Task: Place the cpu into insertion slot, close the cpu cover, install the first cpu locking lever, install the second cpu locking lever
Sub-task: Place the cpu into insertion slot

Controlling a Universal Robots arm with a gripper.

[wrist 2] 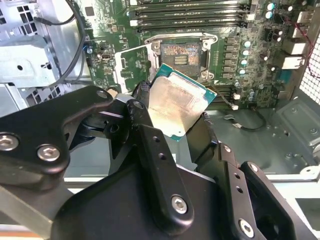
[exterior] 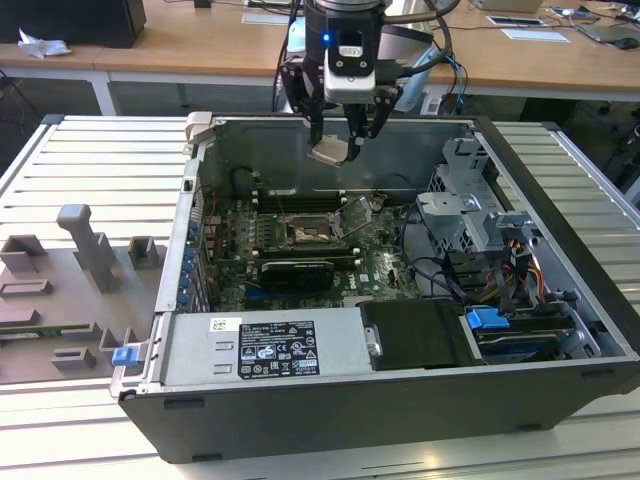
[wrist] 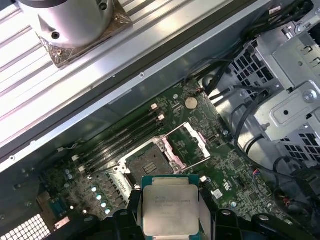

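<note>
My gripper (exterior: 333, 150) hangs above the open computer case, shut on the cpu (exterior: 329, 151), a flat square chip with a pale silver face and a green edge. Both wrist views show the cpu (wrist 2: 172, 106) (wrist: 170, 207) held between the black fingers (wrist 2: 142, 107). Below it on the green motherboard lies the insertion slot (exterior: 310, 232) (wrist 2: 180, 56) (wrist: 148, 163), dark and uncovered. The cpu cover (exterior: 358, 217) (wrist 2: 131, 70) (wrist: 190, 145) stands swung open beside the slot, on the exterior view's right of it.
Black memory slots (exterior: 310, 201) run along the board behind the socket. A drive cage (exterior: 470, 215) with cables fills the case on the exterior view's right, a power supply (exterior: 270, 348) lines its near side. A grey fixture tray (exterior: 70, 290) lies on the exterior view's left.
</note>
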